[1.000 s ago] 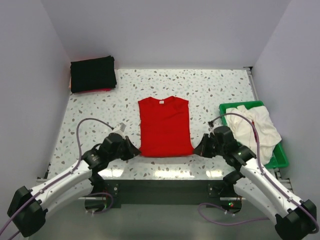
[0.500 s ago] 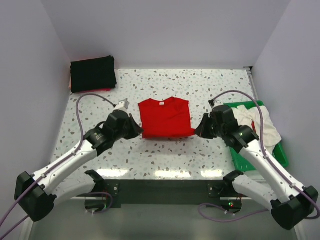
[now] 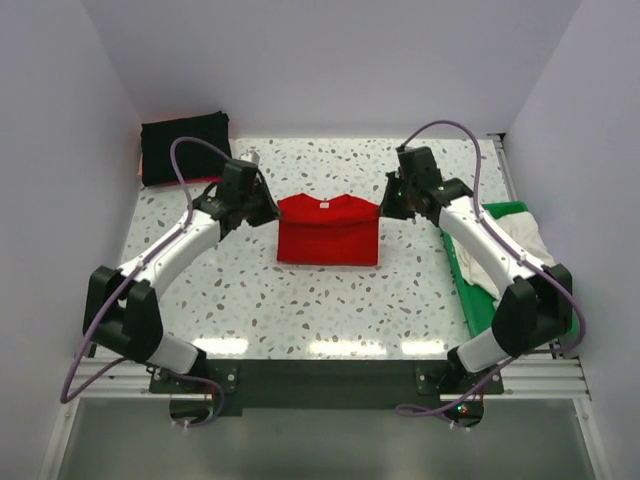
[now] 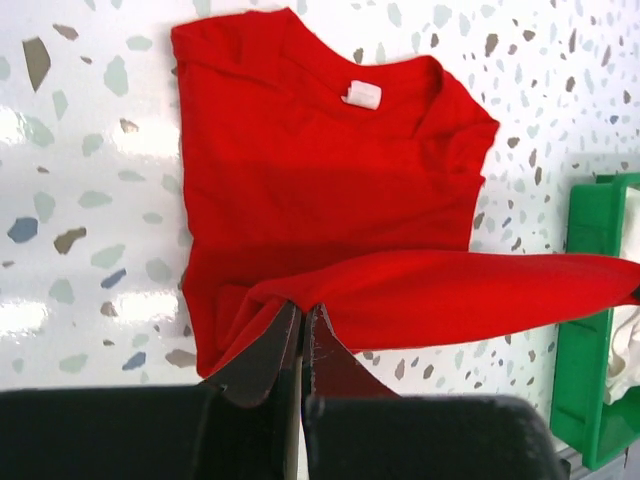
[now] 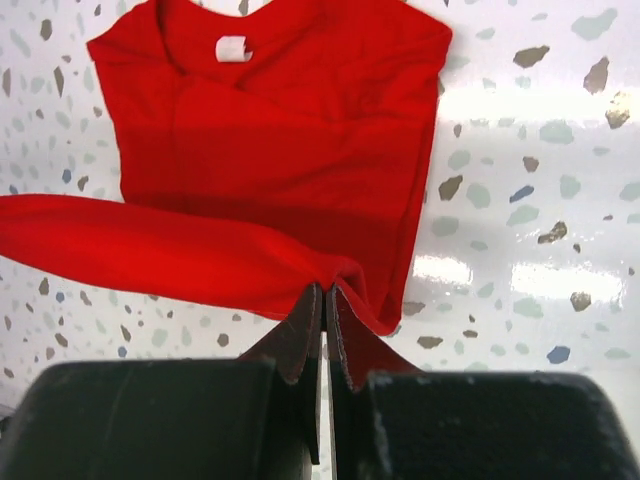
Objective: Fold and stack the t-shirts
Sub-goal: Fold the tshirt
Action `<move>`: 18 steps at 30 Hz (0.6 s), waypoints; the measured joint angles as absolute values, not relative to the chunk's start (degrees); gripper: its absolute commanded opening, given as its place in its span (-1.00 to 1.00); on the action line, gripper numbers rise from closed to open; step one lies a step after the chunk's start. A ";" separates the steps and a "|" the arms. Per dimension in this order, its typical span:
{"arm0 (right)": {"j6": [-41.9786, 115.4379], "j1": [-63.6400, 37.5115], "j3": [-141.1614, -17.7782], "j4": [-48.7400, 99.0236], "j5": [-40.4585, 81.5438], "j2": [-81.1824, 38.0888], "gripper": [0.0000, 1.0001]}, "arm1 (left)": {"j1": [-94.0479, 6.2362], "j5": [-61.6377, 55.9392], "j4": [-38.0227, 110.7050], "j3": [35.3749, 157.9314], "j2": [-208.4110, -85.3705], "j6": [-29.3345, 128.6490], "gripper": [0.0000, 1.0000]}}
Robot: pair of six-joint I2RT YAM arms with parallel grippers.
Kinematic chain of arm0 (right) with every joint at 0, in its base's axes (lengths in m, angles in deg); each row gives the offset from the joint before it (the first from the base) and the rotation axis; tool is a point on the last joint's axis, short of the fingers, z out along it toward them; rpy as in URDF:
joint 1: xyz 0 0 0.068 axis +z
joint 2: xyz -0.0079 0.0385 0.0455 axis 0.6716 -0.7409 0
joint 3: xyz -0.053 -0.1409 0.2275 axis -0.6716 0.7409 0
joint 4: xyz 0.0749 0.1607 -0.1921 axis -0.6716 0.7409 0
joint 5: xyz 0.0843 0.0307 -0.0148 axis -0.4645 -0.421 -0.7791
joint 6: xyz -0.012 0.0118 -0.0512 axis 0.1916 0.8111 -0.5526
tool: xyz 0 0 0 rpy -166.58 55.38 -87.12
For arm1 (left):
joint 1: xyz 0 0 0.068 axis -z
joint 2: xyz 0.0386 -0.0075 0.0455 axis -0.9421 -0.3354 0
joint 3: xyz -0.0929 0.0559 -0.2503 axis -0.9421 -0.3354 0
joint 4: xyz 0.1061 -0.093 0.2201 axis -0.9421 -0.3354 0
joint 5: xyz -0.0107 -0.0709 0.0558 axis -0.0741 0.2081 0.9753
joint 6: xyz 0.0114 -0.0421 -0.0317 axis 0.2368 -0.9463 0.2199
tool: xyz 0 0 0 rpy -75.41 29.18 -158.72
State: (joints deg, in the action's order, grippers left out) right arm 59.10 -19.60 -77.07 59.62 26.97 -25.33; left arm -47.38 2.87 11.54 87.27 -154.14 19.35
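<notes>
A folded black cloth t-shirt (image 3: pixel 186 148) sits far left on the speckled table (image 3: pixel 330 310). The left gripper (image 3: pixel 264 204) is clamped on one hem corner of the plain red cloth t-shirt (image 3: pixel 328 235) at table centre; the right gripper (image 3: pixel 388 204) pinches the other, hem stretched above the chest. Mid-fold, I judge: next, lower the hem evenly onto the shoulders, then release.

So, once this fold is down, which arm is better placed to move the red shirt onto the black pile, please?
Left, probably. The left gripper is shut on the hem of the red shirt, on the side nearest the black pile at far left; the right gripper grips the opposite side.
</notes>
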 measured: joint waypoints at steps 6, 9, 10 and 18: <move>58.25 -22.57 -87.10 59.27 25.77 -36.28 -1.00 | -50.83 0.31 11.80 97.72 -164.98 20.51 -1.00; 57.95 -24.15 -92.54 58.92 25.29 -42.11 -1.00 | -52.19 -0.68 12.33 103.38 -170.38 20.59 -1.00; 57.90 -24.63 -94.20 59.00 25.13 -43.73 -1.00 | -52.65 -1.09 12.59 105.26 -172.28 20.59 -1.00; 57.92 -28.52 -108.30 58.22 22.49 -62.00 -0.17 | -56.34 -6.64 17.00 117.50 -189.92 22.17 0.09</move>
